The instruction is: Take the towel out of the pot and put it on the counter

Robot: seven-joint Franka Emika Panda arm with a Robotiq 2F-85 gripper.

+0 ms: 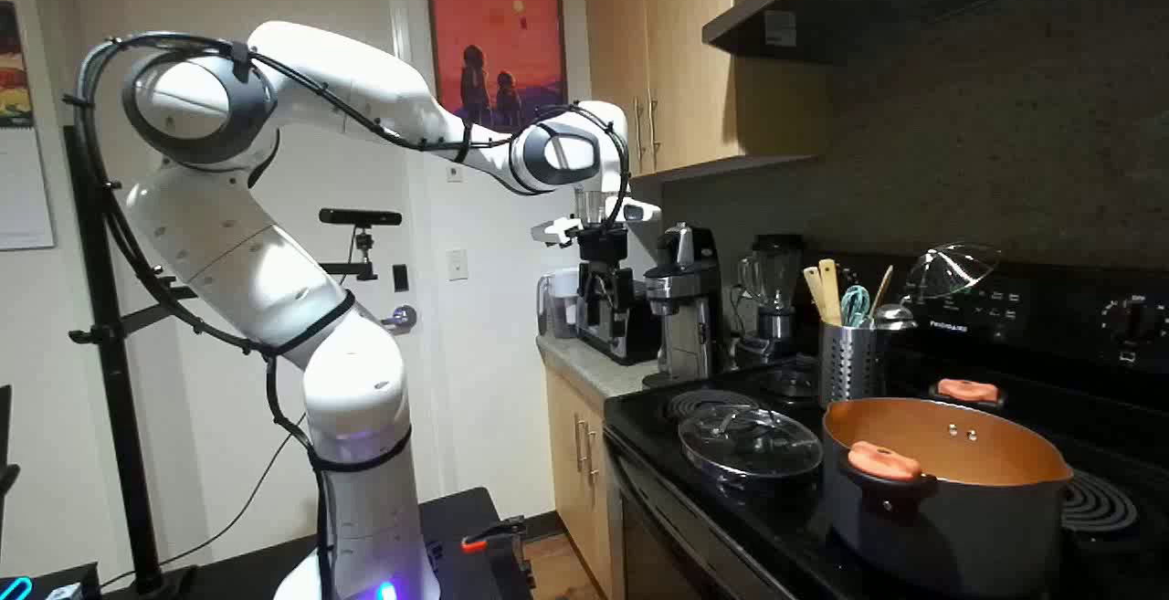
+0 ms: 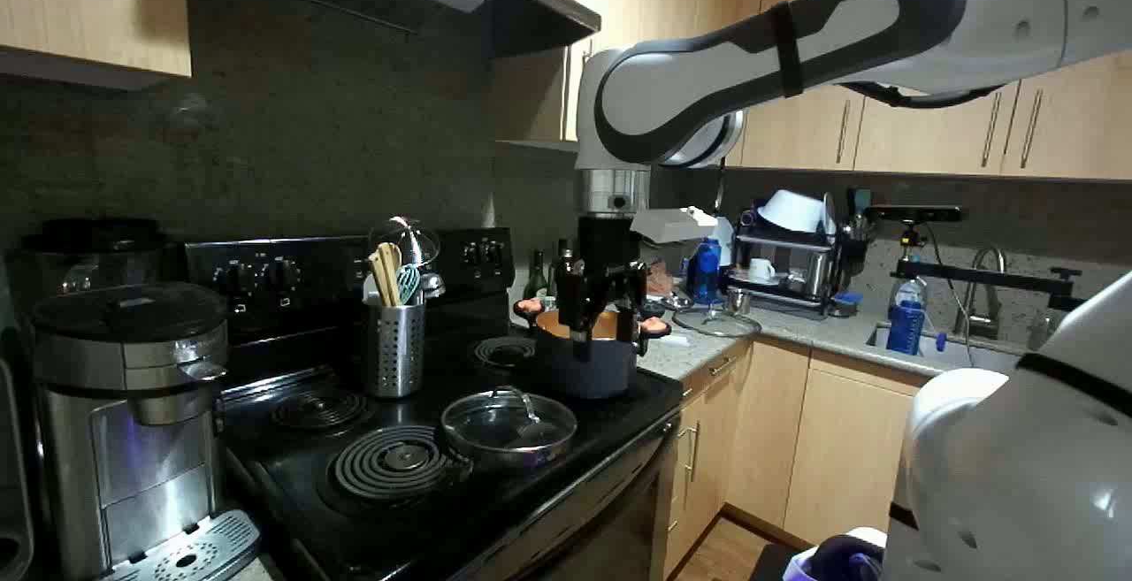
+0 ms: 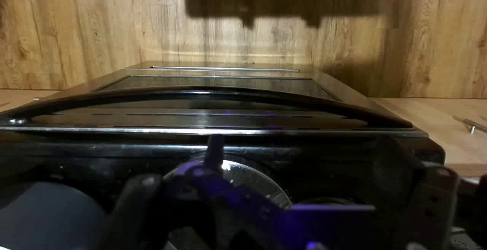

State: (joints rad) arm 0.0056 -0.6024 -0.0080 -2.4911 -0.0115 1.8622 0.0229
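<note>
— What does an exterior view give you?
— Your pot, copper inside, sits on the black stove, beside a lidded pan; its near wall hides the bottom from you. The pale surface carries a coffee machine. Your pincer hangs pointing down, apart from the pot.
— And is it closed?
— In an exterior view its fingers stand parted, with your pot behind them in line of sight.
— Your wrist view?
— You look down past parted fingers onto a glass lid, partly hidden.
</note>
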